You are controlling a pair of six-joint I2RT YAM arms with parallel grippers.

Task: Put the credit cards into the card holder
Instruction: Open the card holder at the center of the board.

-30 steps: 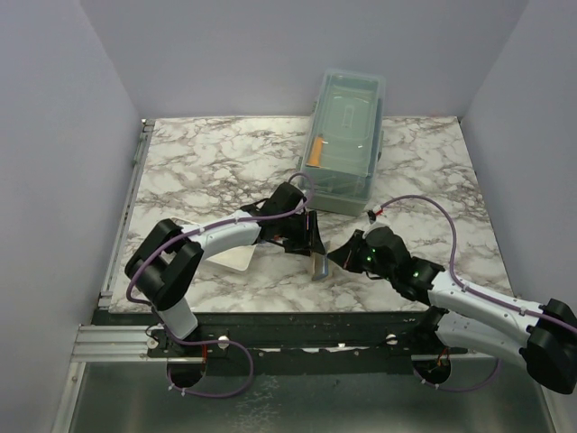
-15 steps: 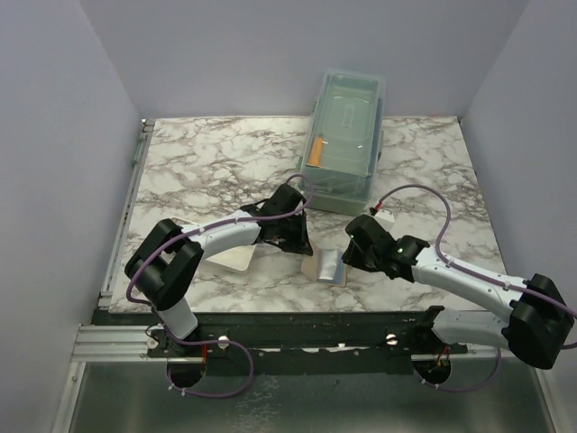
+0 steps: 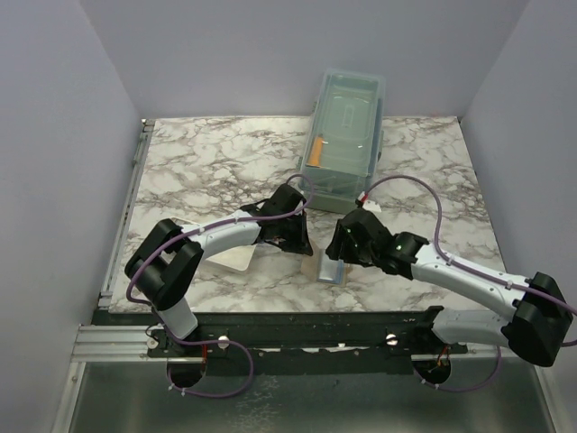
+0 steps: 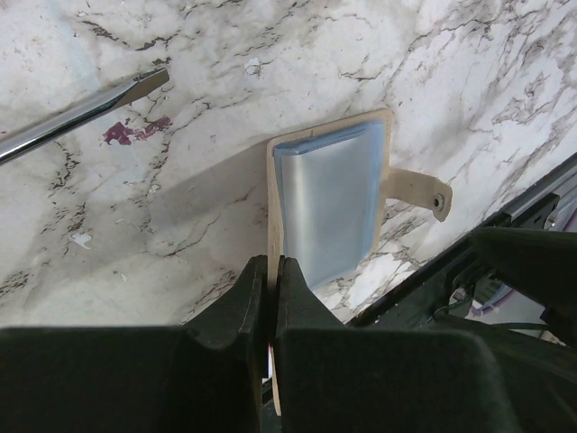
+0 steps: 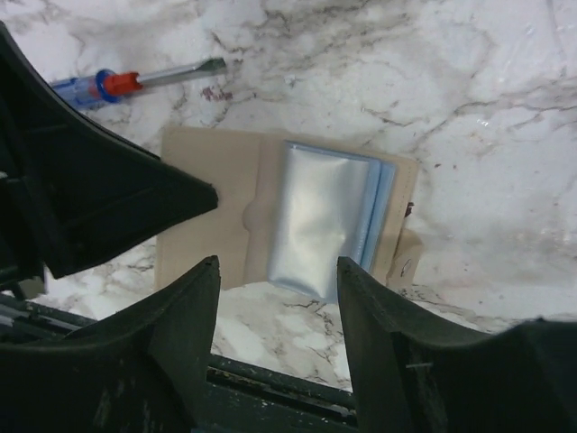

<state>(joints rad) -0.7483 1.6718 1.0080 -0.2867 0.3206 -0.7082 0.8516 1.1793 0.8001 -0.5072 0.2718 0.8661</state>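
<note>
The card holder [image 4: 329, 203] lies opened out on the marble near the table's front edge, its light blue lining facing up and a small snap tab at one side. My left gripper [image 4: 271, 262] is shut on the holder's tan flap, which is pinched thin between the fingers. In the top view the left gripper [image 3: 305, 245] is at the card holder's [image 3: 329, 268] left edge. My right gripper [image 5: 277, 263] hovers open just above the card holder [image 5: 297, 212], with nothing between its fingers; it shows as the right gripper [image 3: 339, 247] from above. No credit cards are in view.
A red-and-blue-handled screwdriver [image 5: 135, 79] lies on the marble just beyond the holder. A translucent lidded box [image 3: 344, 140] with a short orange object inside stands at the back. A white tray [image 3: 236, 258] sits partly under the left arm. The table's front rail [image 3: 315, 320] is close.
The card holder went from standing on edge to lying opened out. My left gripper shut on its flap. My right gripper opened and swung left over the holder.
</note>
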